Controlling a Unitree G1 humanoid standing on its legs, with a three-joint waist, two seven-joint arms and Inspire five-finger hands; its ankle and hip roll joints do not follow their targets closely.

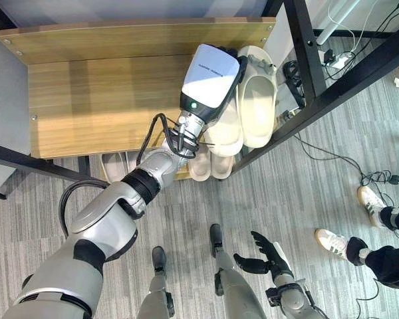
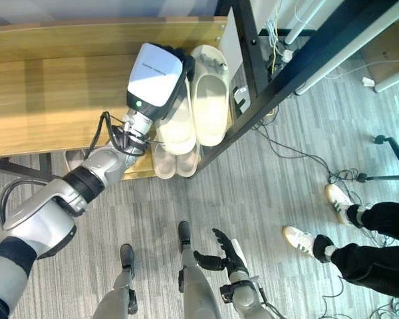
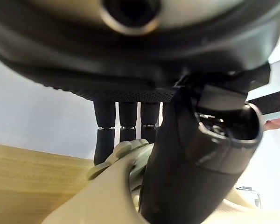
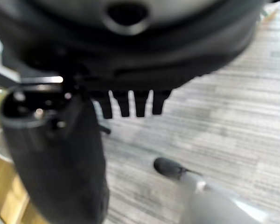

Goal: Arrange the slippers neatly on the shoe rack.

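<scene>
The left hand (image 1: 221,74) reaches over the wooden rack (image 1: 86,100) and grips a cream slipper (image 3: 107,196): its fingers (image 3: 105,135) go down behind the slipper's edge and its thumb presses on the near side. A second slipper (image 1: 258,100) lies just beside the hand on the rack's top board, touching the held one. More slippers (image 1: 211,165) sit on the shelf below the wrist. The right hand (image 1: 269,256) hangs low over the floor, fingers loose and spread, holding nothing.
</scene>
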